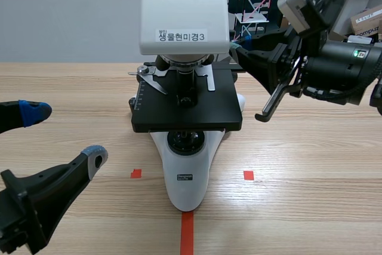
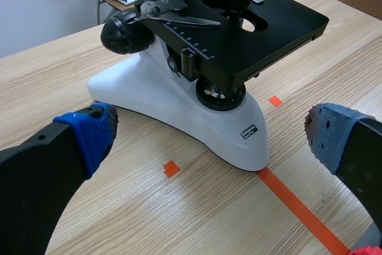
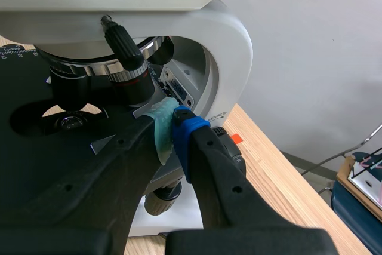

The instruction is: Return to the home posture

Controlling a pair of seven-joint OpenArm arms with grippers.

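The microscope point(image 1: 186, 117) stands on the table point(image 1: 310, 165), ahead of the left gripper point(image 1: 64, 134); the right gripper point(image 3: 172, 131) hangs beside its column.

White microscope point(image 1: 186, 120) on wooden table point(image 1: 310, 207); cardboard box point(image 1: 366, 20) behind.

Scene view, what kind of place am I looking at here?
Probably a lab or robot test room: a microscope stands on a wooden table marked with orange tape, and a cardboard box sits behind.

pale wall point(image 1: 65, 10) — wooden table point(image 1: 310, 207)
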